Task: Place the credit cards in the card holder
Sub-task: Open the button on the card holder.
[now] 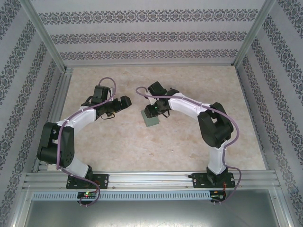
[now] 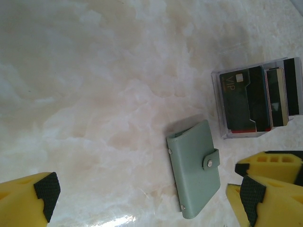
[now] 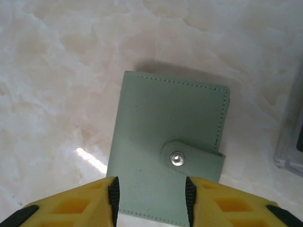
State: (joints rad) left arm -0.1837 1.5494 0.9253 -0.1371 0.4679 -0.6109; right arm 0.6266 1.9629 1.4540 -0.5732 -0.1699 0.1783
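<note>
- While the card holder (image 3: 165,142) lies flat and snapped shut on the pale marbled counter (image 2: 94,94), the right jaws hang directly over its near end, roughly half open.
- Their two black pads (image 3: 113,198) stand over the green cover. The gap between them is narrower than the wallet, and the snap stud shows just above that gap. Nothing is pinched between them. I cannot tell whether the pads touch the cover.
- The left jaws are spread wide and grip nothing. One black pad (image 2: 46,191) is at the lower left of the left wrist view and the other at the lower right, with the card holder in view between them.
- The credit cards (image 2: 248,101) sit together in a clear plastic box (image 2: 236,134), just beside the card holder's snap side. The nearest card is dark with "VIP" printed on it, and a striped card lies next to it.
- From above, the card holder rests near the middle of the counter under the right arm (image 1: 189,106), with the left arm (image 1: 85,116) near it on the left.
</note>
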